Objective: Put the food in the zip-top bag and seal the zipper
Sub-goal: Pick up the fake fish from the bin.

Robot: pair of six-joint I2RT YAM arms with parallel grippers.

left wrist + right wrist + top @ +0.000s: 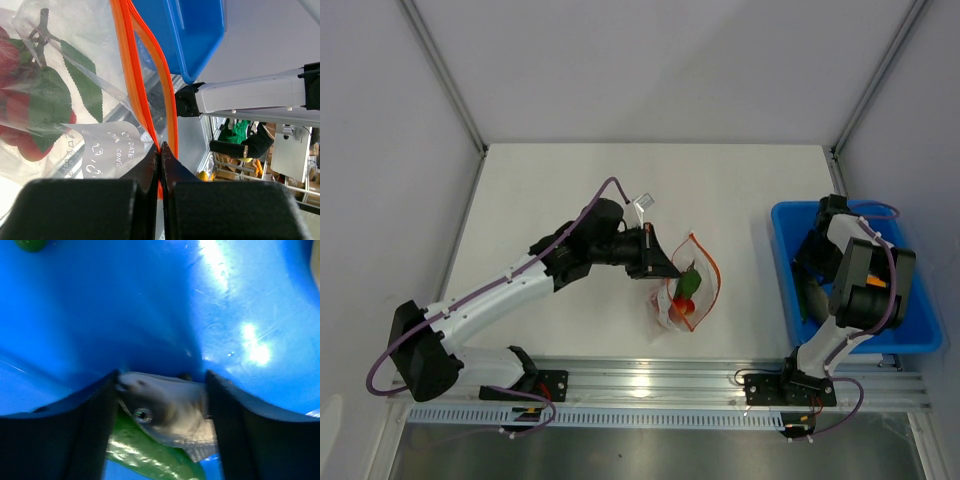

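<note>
The clear zip-top bag (pixel 670 305) lies mid-table, mouth towards the right. My left gripper (pixel 665 262) is shut on its orange-red zipper (pixel 142 85), the strip pinched between the fingertips of the left gripper (pixel 161 147). Red fruits with green leaves (pixel 25 110) lie inside the bag. My right gripper (pixel 162 405) reaches down into the blue bin (pixel 920 335). Its fingers press both sides of a grey toy fish (pixel 170 410), which lies over a long green pepper (pixel 145 455). The zipper's slider tab is not visible.
The blue bin's wall (pixel 195 35) stands just right of the bag. A small green item (pixel 30 244) and a yellowish one (pixel 316 260) sit at the bin floor's edges. The right arm (pixel 860 280) hangs over the bin. Aluminium rail (pixel 650 385) runs along the near edge.
</note>
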